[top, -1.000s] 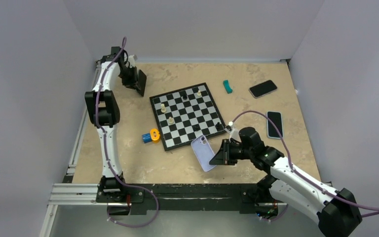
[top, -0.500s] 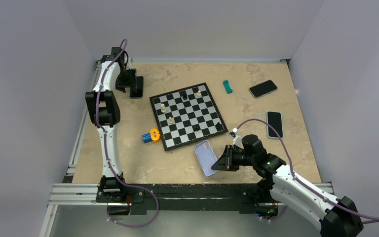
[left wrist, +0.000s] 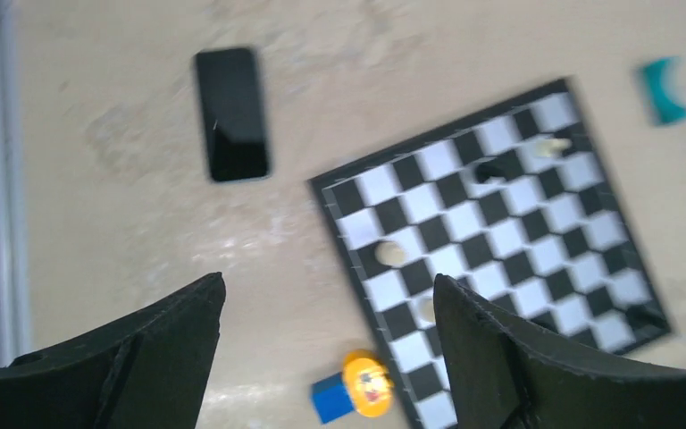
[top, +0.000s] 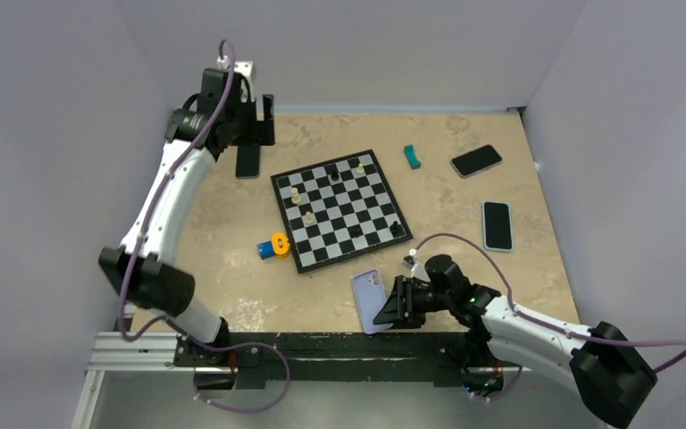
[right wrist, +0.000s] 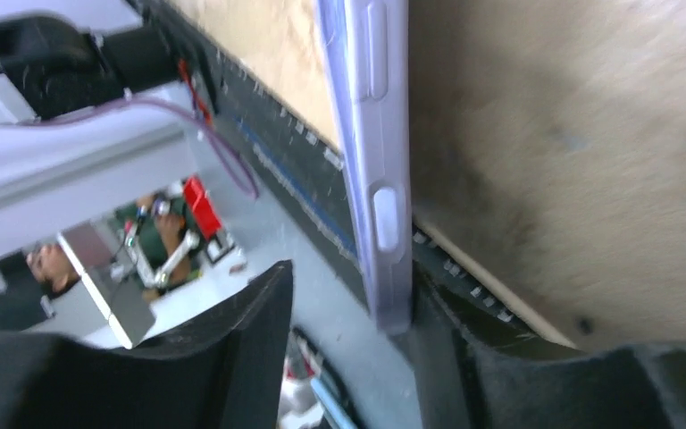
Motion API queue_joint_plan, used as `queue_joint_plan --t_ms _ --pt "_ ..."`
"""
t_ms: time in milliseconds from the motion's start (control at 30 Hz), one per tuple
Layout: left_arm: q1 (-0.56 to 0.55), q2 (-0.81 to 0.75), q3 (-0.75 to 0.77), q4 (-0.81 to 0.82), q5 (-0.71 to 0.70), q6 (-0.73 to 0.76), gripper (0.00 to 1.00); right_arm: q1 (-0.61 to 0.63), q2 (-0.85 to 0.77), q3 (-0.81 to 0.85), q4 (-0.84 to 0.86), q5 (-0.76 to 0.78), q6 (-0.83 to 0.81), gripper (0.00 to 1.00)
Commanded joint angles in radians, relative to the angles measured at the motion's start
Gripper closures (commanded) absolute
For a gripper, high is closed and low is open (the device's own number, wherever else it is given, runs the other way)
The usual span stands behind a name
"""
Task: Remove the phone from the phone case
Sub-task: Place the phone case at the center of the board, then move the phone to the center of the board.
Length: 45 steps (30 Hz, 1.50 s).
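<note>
The black phone [top: 248, 161] lies flat and bare on the table at the back left, also clear in the left wrist view [left wrist: 232, 114]. My left gripper [top: 263, 132] hangs above it, open and empty [left wrist: 328, 282]. The lavender phone case [top: 369, 299] lies empty near the table's front edge. My right gripper [top: 386, 313] is at its right side, low over the table. In the right wrist view the case's side edge [right wrist: 380, 170] stands between the open jaws [right wrist: 353, 286]. It leans on one finger [right wrist: 451, 349], with a gap to the other.
A chessboard [top: 339, 208] with a few pieces fills the middle. A blue and orange toy [top: 272, 246] sits at its front left corner. A teal piece [top: 412, 157], another black phone [top: 476, 160] and a light-blue-cased phone [top: 497, 224] lie at the right.
My left gripper opened, left the black phone on the table and rose. My right gripper carried the lavender case down toward the front edge and opened.
</note>
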Motion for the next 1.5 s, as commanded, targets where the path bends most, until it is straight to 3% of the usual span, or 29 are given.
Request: queue_joint_plan --t_ms 0,33,133,300,367,467,567,733,867,1000,1200,1467 --pt "-0.077 -0.179 -0.103 0.132 0.119 -0.096 0.09 0.061 -0.009 0.106 -0.081 -0.052 -0.001 0.37" --pt "-0.084 -0.205 -0.105 0.126 0.126 -0.101 0.08 0.061 -0.031 0.160 -0.209 0.012 -0.034 0.27" --pt "-0.088 -0.289 -0.136 0.154 0.188 -0.103 0.07 0.035 -0.042 0.290 -0.451 0.209 -0.100 0.20" --pt "-0.093 -0.413 -0.247 0.232 0.255 -0.109 0.06 -0.010 0.091 0.373 -0.470 0.336 -0.108 0.15" --pt "-0.100 -0.458 -0.304 0.257 0.255 -0.092 0.06 -0.002 0.127 0.374 -0.445 0.314 -0.098 0.15" --pt "-0.115 -0.523 -0.407 0.312 0.229 -0.079 0.06 0.001 0.087 0.293 -0.402 0.240 -0.044 0.20" --pt "-0.115 -0.546 -0.432 0.329 0.265 -0.096 0.05 -0.007 0.010 0.292 -0.484 0.267 -0.033 0.18" --pt "-0.115 -0.570 -0.461 0.359 0.297 -0.114 0.05 -0.192 0.079 0.434 -0.635 0.370 -0.217 0.14" --pt "-0.115 -0.584 -0.486 0.391 0.319 -0.133 0.06 -0.458 0.240 0.613 -0.591 0.496 -0.372 0.14" --pt "-0.137 -0.588 -0.511 0.417 0.308 -0.138 0.05 -0.607 0.523 0.881 -0.526 0.634 -0.344 0.11" --pt "-0.199 -0.583 -0.522 0.430 0.320 -0.141 0.06 -0.691 0.956 1.410 -0.652 0.826 -0.186 0.08" --pt "-0.200 -0.607 -0.522 0.432 0.323 -0.148 0.06 -0.738 1.318 1.773 -0.802 1.011 -0.114 0.03"
